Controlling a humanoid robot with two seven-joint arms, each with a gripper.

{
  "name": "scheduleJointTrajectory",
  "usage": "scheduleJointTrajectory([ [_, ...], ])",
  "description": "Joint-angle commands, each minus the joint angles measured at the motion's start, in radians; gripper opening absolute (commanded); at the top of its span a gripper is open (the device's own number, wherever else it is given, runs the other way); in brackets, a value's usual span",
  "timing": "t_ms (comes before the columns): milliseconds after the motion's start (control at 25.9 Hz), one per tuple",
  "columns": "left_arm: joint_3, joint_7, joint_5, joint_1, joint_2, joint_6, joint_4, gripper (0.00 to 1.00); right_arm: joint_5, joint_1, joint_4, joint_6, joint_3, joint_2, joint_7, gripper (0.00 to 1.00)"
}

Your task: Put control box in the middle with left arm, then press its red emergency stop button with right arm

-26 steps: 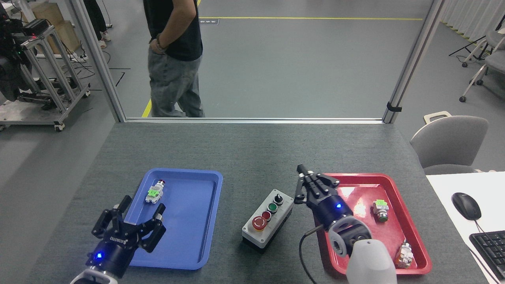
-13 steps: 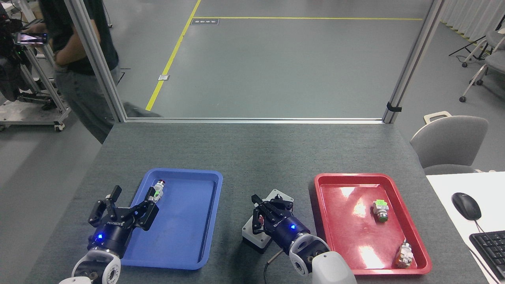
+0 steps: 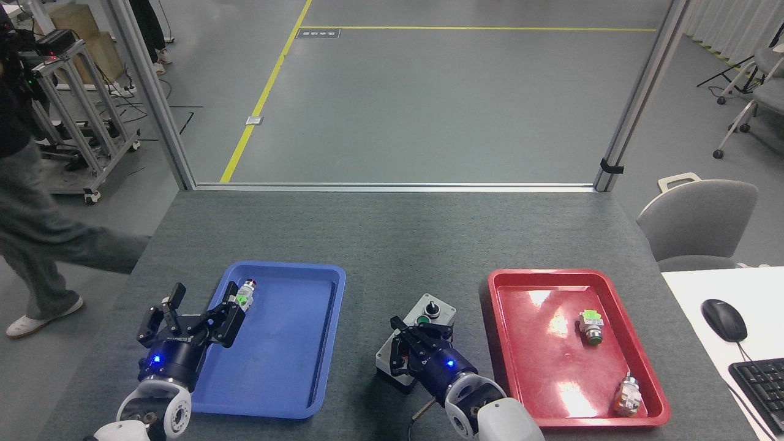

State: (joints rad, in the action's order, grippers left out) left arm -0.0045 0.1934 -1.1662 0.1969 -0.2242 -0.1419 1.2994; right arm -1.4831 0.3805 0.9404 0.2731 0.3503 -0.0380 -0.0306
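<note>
The control box (image 3: 430, 311) lies on the dark grey tabletop between the two trays, in the middle. Its black knob and green button show at the far end. My right gripper (image 3: 409, 344), with a cable trailing from its wrist, sits on top of the near end, claws drawn together. It hides the red emergency stop button. My left gripper (image 3: 204, 301) hangs open over the left rim of the blue tray (image 3: 294, 367), holding nothing.
A small green-tagged switch part (image 3: 244, 295) lies in the blue tray just beyond my left fingertips. The red tray (image 3: 539, 367) at the right holds two small parts. A person's leg (image 3: 43, 245) passes at the table's left. A white desk with a mouse (image 3: 723, 320) is at the right.
My right gripper swung left from the red tray's edge onto the box's near end, then drew back slightly, uncovering the green button. The left gripper crept forward. The person walked off left.
</note>
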Motion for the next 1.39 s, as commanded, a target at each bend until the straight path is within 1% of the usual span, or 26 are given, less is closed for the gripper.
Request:
scheduleJointTrajectory([
  [0,0.000,-0.008,-0.003,-0.002,0.000,0.001,0.009,0.99,0.000,0.000,-0.006,-0.002,0.021,0.000,0.000,0.00],
  [193,-0.002,-0.012,-0.003,-0.002,0.000,0.002,0.006,0.99,-0.003,0.000,-0.049,-0.002,0.024,0.006,0.000,0.00],
  [309,-0.003,-0.012,-0.001,-0.005,0.002,0.002,0.000,0.99,-0.025,0.000,-0.078,-0.006,0.022,0.015,0.000,0.00],
  [387,-0.005,-0.012,-0.001,-0.008,0.002,0.002,-0.002,0.99,-0.028,0.000,-0.095,-0.022,0.021,0.015,0.000,0.00],
  [425,-0.005,-0.012,-0.001,-0.010,0.002,0.002,0.000,0.99,-0.022,0.000,-0.095,-0.028,0.018,0.015,0.000,0.00],
  [503,-0.005,-0.012,-0.001,-0.010,0.000,0.002,0.000,0.99,-0.014,0.003,-0.063,-0.023,0.006,0.015,-0.002,0.00],
  [541,-0.005,-0.014,-0.003,-0.010,0.000,0.002,0.001,0.99,-0.005,0.006,-0.034,-0.035,-0.005,0.013,-0.003,0.34],
  [580,-0.005,-0.015,-0.003,-0.008,0.002,0.002,0.004,0.99,0.023,0.009,-0.011,-0.060,-0.053,0.010,-0.005,0.83],
  [619,-0.005,-0.019,-0.003,-0.007,0.000,0.001,0.004,0.99,0.072,0.031,0.008,-0.078,-0.129,0.006,-0.006,0.99],
  [696,-0.005,-0.029,-0.003,-0.007,0.002,0.001,0.006,0.99,0.198,0.058,0.055,-0.068,-0.247,0.012,-0.009,1.00],
  [735,-0.005,-0.034,-0.003,-0.007,0.002,0.001,0.004,0.99,0.250,0.070,0.070,-0.060,-0.264,0.006,-0.008,1.00],
  [773,-0.005,-0.035,-0.003,-0.008,0.000,0.001,0.004,0.99,0.285,0.080,0.077,-0.058,-0.269,-0.003,-0.006,1.00],
  [812,-0.006,-0.035,-0.003,-0.010,0.000,-0.001,0.004,0.99,0.307,0.094,0.080,-0.061,-0.278,-0.014,-0.008,1.00],
  [851,-0.008,-0.034,-0.003,-0.013,0.000,-0.002,0.006,0.99,0.314,0.104,0.080,-0.066,-0.292,-0.039,-0.009,1.00],
  [890,-0.008,-0.034,-0.004,-0.020,0.000,-0.007,0.008,0.99,0.310,0.109,0.078,-0.069,-0.313,-0.063,-0.009,1.00],
  [967,-0.008,-0.028,-0.006,-0.048,0.000,-0.008,0.012,0.99,0.305,0.109,0.073,-0.097,-0.353,-0.094,-0.008,1.00],
  [1083,-0.012,-0.035,-0.001,-0.094,0.013,-0.007,0.026,0.99,0.300,0.072,0.087,-0.157,-0.366,-0.128,-0.020,1.00],
  [1160,-0.011,-0.046,-0.001,-0.093,0.042,0.002,0.021,0.99,0.296,0.015,0.127,-0.161,-0.369,-0.135,-0.048,1.00],
  [1199,-0.011,-0.048,-0.001,-0.091,0.045,0.004,0.020,0.99,0.285,-0.009,0.162,-0.166,-0.369,-0.135,-0.063,1.00],
  [1354,-0.006,-0.037,0.002,-0.091,0.051,0.007,0.020,0.99,0.208,-0.123,0.279,-0.173,-0.378,-0.126,-0.088,1.00],
])
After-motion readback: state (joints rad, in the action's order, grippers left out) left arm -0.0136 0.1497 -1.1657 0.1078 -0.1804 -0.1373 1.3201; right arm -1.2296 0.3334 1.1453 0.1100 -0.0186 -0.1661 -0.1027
